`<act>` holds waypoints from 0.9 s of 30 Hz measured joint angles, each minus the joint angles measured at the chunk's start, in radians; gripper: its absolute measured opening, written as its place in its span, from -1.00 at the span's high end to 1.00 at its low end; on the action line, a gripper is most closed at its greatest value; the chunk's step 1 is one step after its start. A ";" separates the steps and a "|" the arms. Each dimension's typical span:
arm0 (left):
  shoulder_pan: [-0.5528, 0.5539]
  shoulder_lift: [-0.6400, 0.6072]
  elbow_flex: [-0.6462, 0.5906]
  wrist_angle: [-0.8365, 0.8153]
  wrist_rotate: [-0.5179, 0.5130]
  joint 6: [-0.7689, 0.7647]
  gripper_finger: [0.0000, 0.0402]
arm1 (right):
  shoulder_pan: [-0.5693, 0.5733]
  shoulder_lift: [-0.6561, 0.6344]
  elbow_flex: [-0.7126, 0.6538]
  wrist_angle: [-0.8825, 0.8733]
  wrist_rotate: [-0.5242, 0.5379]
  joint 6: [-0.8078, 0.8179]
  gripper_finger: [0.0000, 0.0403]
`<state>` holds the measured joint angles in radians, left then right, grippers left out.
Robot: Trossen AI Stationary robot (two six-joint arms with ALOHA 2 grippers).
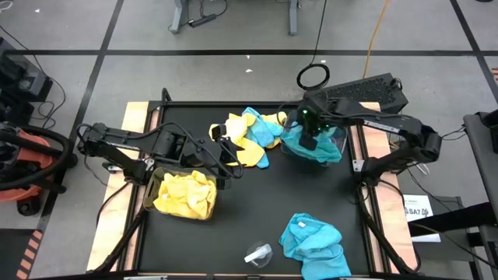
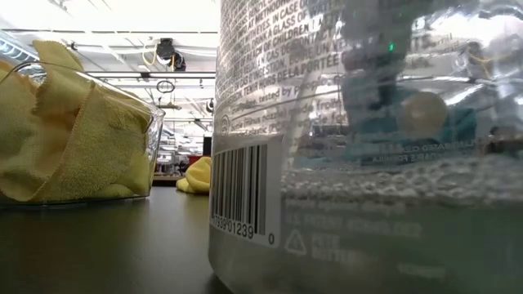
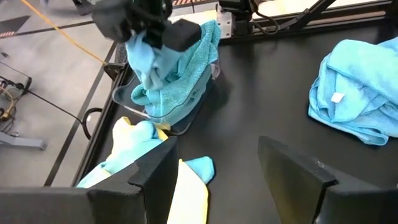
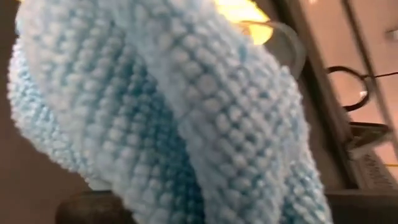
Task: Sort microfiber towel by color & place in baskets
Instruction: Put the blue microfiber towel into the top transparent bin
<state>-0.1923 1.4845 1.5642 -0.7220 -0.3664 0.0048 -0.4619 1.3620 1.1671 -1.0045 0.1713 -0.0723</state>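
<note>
Right gripper (image 1: 310,142) clamped on a teal-blue fuzzy microfiber towel (image 3: 144,62), hanging it over the clear plastic rectangular basket (image 3: 127,101) at the far right of the black counter (image 1: 257,206); more teal cloth already fills that bin. Left gripper (image 1: 220,154) stands with fingers apart and nothing between them, high over the counter beside a mixed heap of yellow and teal towels (image 1: 250,134). A second clear basket (image 1: 149,193) at the left holds bright yellow towels (image 1: 187,194). A loose pile of teal towels (image 1: 313,241) lies near the front edge, well apart from both bins, just beside a clear plastic bottle with liquid in it. Handling, by judgement: cloths light, limp, clingy; they drape and bunch. Best pinched at a raised fold or corner, one layer only, or neighbours come along.
</note>
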 joint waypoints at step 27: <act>-0.013 0.000 0.000 -0.002 0.000 -0.035 -0.13 | -0.143 0.049 -0.456 0.558 -0.261 0.088 0.98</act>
<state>-0.2054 1.4845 1.5642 -0.7242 -0.3664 -0.0298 -0.6052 1.4109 0.7111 -0.4468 -0.0896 0.0161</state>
